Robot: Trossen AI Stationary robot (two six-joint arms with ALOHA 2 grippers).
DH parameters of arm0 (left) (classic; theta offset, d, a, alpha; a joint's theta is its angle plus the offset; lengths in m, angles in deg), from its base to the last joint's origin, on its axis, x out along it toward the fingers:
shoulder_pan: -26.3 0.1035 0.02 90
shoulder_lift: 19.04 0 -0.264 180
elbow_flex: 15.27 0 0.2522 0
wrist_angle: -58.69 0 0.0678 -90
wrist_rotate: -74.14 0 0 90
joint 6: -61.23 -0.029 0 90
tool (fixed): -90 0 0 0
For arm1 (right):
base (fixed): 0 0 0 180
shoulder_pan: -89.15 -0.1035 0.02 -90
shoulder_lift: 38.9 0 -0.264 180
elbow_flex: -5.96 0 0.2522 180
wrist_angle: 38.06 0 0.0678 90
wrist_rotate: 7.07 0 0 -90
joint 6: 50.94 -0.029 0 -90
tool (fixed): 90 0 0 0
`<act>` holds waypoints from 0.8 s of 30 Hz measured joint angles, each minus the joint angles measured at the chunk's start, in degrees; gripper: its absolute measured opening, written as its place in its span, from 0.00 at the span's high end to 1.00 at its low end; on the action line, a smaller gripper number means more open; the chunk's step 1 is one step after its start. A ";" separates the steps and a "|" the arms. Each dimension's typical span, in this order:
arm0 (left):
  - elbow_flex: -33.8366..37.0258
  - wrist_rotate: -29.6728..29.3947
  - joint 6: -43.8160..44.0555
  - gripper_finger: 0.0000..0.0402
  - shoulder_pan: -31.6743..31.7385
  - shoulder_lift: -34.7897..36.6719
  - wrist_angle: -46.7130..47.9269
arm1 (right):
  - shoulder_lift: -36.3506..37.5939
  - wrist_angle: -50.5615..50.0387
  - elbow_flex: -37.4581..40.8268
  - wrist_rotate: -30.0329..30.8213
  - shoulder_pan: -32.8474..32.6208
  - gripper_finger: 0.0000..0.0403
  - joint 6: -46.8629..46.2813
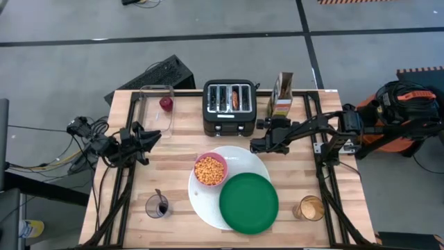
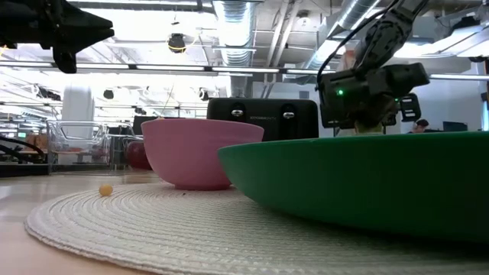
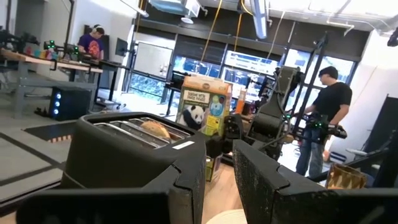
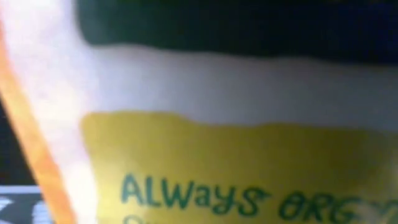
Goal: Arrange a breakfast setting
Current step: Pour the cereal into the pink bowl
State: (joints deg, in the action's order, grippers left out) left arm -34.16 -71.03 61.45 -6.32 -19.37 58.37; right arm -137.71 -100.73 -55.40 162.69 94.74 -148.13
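Breakfast pieces sit in front of the black toaster (image 1: 229,107) on the table (image 1: 180,156): a pink bowl (image 1: 210,170) of orange cereal (image 1: 209,169) rests on the big white placemat (image 1: 243,158), overlapped by the green plate (image 1: 249,202), while a bagel (image 1: 235,99) stands in a toaster slot and a red fruit (image 1: 166,103) lies in the clear container (image 1: 157,108) left of the toaster. The right gripper (image 1: 258,144) hovers just right of the toaster beside the cereal box (image 1: 282,94), its fingers partly open, whether they are moving impossible to tell. The left gripper (image 1: 151,136) waits left of the toaster, fingers (image 3: 267,180) parted and empty.
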 joint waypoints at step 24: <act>-0.02 -1.08 2.15 0.83 -0.02 -0.01 0.00 | 1.89 -5.08 -4.57 -15.40 2.09 0.32 5.58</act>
State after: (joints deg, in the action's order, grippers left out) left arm -34.18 -72.11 63.60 -6.34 -19.38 58.37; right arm -135.81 -105.81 -59.97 147.29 96.83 -142.55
